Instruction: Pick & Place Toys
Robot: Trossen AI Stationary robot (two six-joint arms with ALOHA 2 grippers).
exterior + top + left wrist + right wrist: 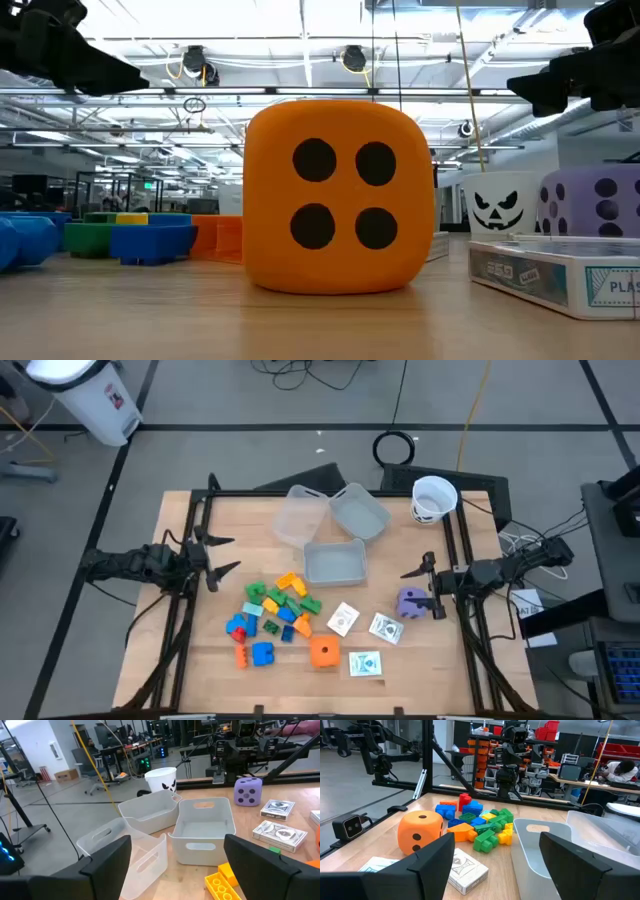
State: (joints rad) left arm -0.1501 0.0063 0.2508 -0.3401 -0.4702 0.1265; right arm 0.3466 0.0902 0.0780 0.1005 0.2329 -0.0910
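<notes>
A pile of small plastic blocks point(272, 615) in blue, green, orange, yellow and red lies on the wooden table point(200, 670), left of centre. An orange dotted die point(323, 651) and three white patterned cards point(385, 628) rest on the table near it. A purple die point(410, 603) sits on the table at the right. My left gripper point(222, 555) hovers open left of the pile, and nothing is between its fingers point(107, 865). My right gripper point(425, 588) hangs open just beside and above the purple die, which does not show between its fingers point(432, 865).
Three plastic bins point(335, 562) stand together at the table's far middle, one point(300, 515) tilted against the others. A white cup with a face point(434, 498) stands at the far right. Black frame rails point(190, 530) run along the left and right sides.
</notes>
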